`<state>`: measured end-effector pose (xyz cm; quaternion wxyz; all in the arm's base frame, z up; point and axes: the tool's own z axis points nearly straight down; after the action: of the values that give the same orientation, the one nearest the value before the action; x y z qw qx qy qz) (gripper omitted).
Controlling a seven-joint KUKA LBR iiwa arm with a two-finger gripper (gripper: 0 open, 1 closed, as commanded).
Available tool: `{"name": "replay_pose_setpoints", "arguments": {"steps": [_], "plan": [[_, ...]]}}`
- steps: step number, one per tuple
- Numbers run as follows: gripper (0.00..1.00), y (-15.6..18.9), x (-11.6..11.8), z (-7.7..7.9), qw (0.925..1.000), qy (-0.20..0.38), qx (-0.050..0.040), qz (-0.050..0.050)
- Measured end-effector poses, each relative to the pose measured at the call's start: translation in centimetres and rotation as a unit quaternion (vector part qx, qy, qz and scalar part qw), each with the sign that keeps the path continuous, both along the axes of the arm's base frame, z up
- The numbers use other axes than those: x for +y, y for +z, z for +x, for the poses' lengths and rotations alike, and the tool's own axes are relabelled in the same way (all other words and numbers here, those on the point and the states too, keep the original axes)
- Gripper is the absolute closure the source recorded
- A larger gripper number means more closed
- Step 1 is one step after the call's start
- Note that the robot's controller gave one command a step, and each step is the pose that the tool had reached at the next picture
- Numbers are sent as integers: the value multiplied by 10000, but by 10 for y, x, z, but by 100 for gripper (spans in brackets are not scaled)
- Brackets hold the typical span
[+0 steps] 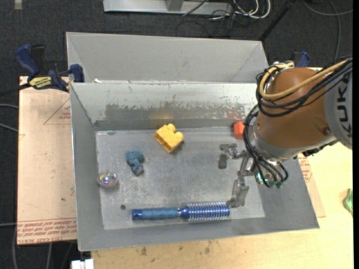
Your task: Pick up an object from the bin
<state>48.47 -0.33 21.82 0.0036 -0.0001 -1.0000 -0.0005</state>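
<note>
i am reaching into the grey metal bin [168, 97] from its right side, and my end effector [233, 175] is hanging low over the right part of the bin floor. its fingers are standing wide apart: one finger [226, 152] is pointing toward the back wall, and the other [240, 194] is pointing toward the front edge. bare grey floor is showing between them. the domed orange cover [291, 114] on my wrist, with its looped cables, is hanging over the right wall of the bin.

the thing lying nearest to me is a blue hairbrush [180, 212]. it is lying flat along the front edge of the floor, with its handle pointing to the front left corner and its bristled head toward the right. my front finger is ending just beside that head; i cannot tell whether it is touching it.

a small orange-red thing [238, 129] is sitting at the foot of the back wall near the back right corner, partly hidden by my wrist. a yellow block [169, 137] is lying near the middle of the back wall. a small blue piece [134, 161] is lying left of centre, and a small shiny ball [107, 179] is resting close to the left wall, well apart from me.
</note>
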Motion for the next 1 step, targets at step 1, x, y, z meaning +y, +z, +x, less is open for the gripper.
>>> {"name": "replay_pose_setpoints", "arguments": {"steps": [1], "plan": [[0,-142,13,2,9998,180,-30,2]]}}
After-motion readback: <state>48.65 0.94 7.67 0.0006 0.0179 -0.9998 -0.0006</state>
